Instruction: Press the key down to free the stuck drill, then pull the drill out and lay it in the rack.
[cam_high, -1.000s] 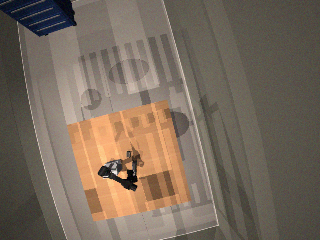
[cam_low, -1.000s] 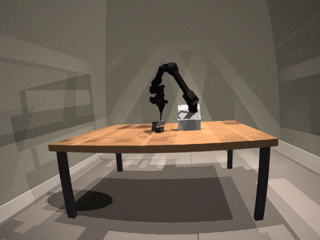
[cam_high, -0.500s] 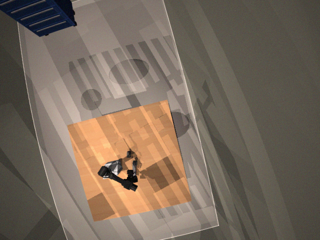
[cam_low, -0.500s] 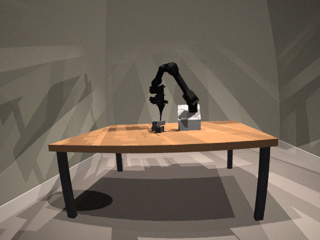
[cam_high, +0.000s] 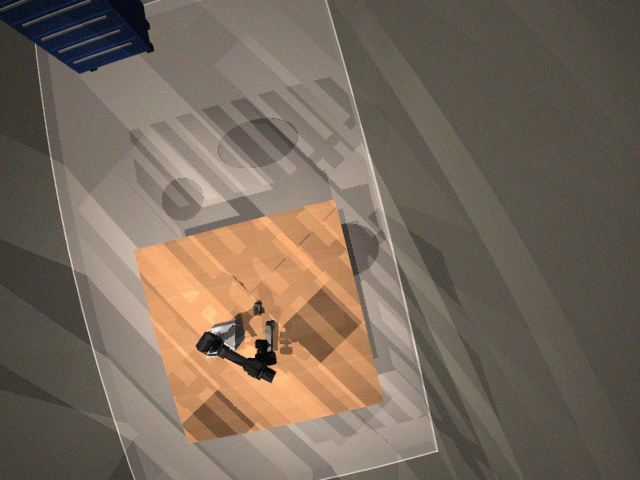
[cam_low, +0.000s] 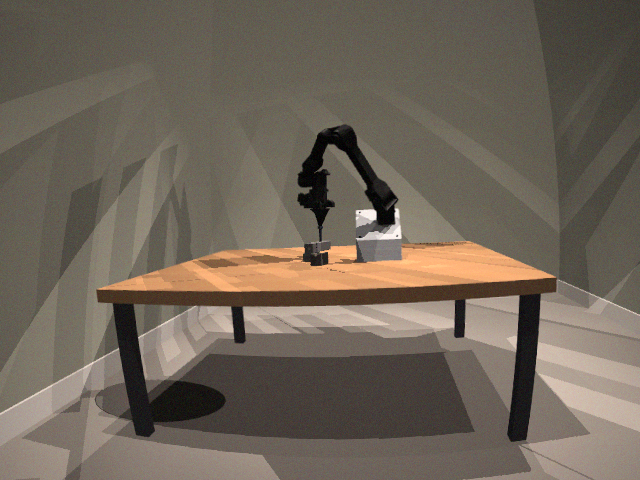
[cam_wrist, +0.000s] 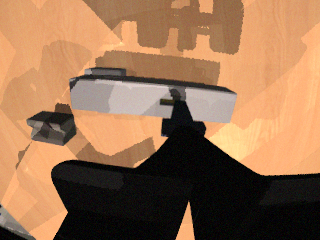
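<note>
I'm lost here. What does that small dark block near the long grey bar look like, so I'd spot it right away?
On the wooden table, find the long grey bar. Off one end sits the small grey block. It is far shorter than the bar and stands apart from it.

Top view: from high overhead, steeply down on the surface (cam_high: 170, 289) (cam_low: 330, 298). Exterior view: farther back, nearly level, showing its edge. Wrist view: close, downward past the hand (cam_high: 270, 330) (cam_low: 320, 227) (cam_wrist: 181, 112). Top and exterior share the whole arm (cam_high: 235, 356) (cam_low: 364, 165).
</note>
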